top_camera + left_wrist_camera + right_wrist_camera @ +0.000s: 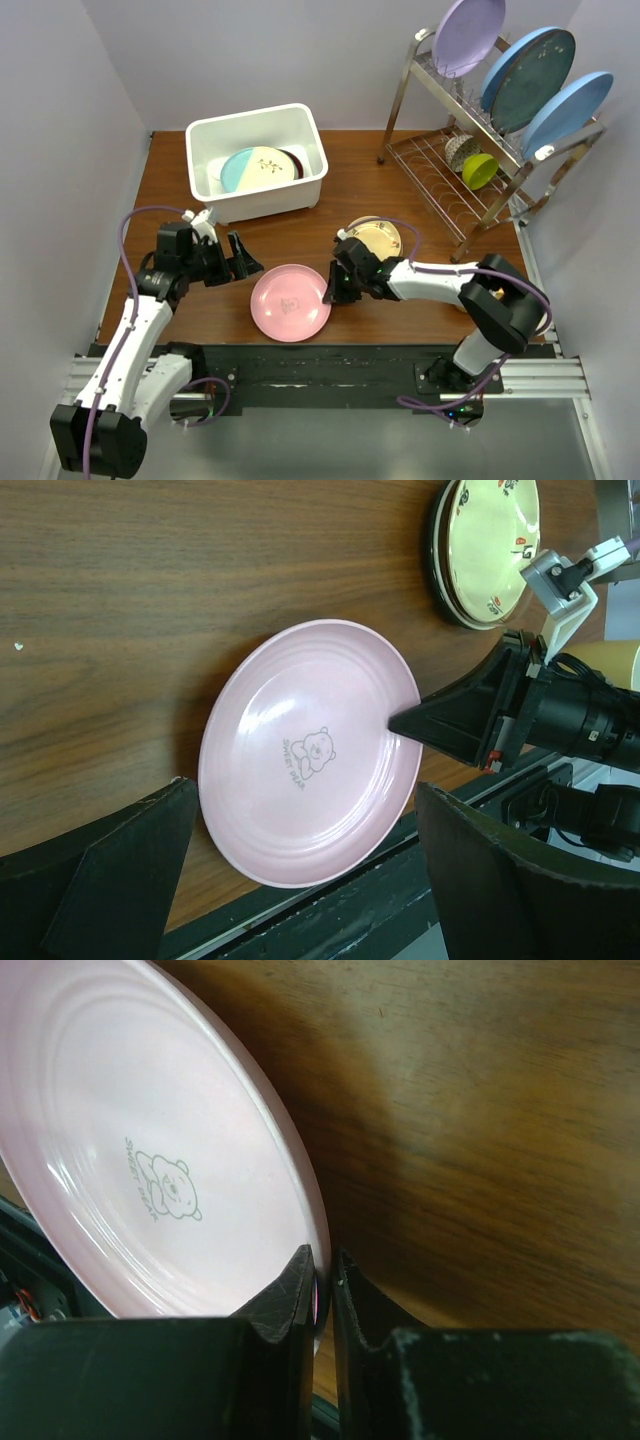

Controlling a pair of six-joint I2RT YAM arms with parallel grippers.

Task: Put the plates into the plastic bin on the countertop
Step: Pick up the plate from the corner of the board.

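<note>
The right gripper (322, 1290) has its jaws nipped tight on the right rim of the pink plate (290, 302), which lies on the worktop (300, 235) in front of the plastic bin (250, 118). The left gripper (245, 262) hovers by the plate's left edge, jaws wide, holding nothing. Other plates (258, 168) lie in the bin, perhaps three.

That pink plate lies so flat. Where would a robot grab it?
At its rim. The pink plate is shallow, but its edge curves up off the countertop, so one finger slips under. The right gripper pinches it from the plate's right side.
</note>
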